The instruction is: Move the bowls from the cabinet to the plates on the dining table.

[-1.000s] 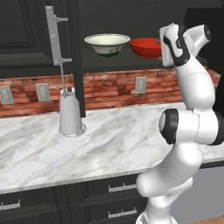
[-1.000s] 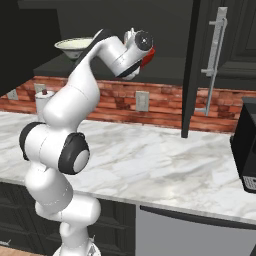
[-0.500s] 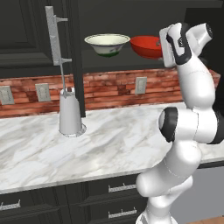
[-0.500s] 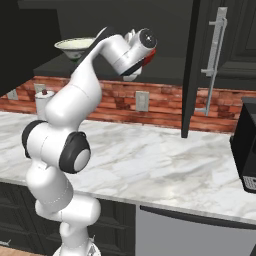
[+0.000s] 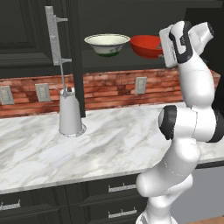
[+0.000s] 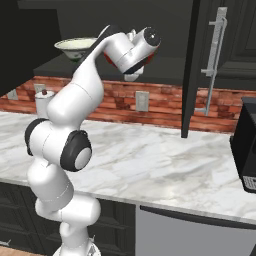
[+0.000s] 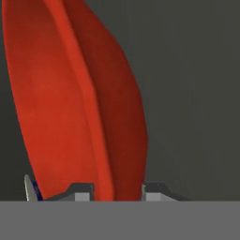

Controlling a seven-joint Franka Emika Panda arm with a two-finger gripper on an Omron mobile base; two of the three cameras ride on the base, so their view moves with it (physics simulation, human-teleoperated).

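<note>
Two bowls stand side by side on the shelf of the open black cabinet [image 5: 26, 43]. The cream-white one with green markings [image 5: 107, 43] is on the left, also seen past the arm [image 6: 75, 47]. The glossy red bowl [image 5: 146, 46] is on the right. My gripper [image 5: 162, 44] reaches its right rim at shelf height. In the hand view the red bowl [image 7: 70, 103] looms close, and my gripper [image 7: 118, 190] is shut on its rim, one fingertip inside and one outside. The white hand hides most of the red bowl [image 6: 149, 60] in the right base view.
A marble counter [image 5: 109, 148] backed by brick wall runs below the cabinet. A pale grey canister [image 5: 70, 116] stands on it under the open left door's silver handle [image 5: 54, 35]. The right door [image 6: 200, 60] hangs open. A dark appliance [image 6: 245, 145] sits at the counter's right end.
The jaws have closed from wide open onto the red bowl's rim. The arm and both bowls have hardly moved.
</note>
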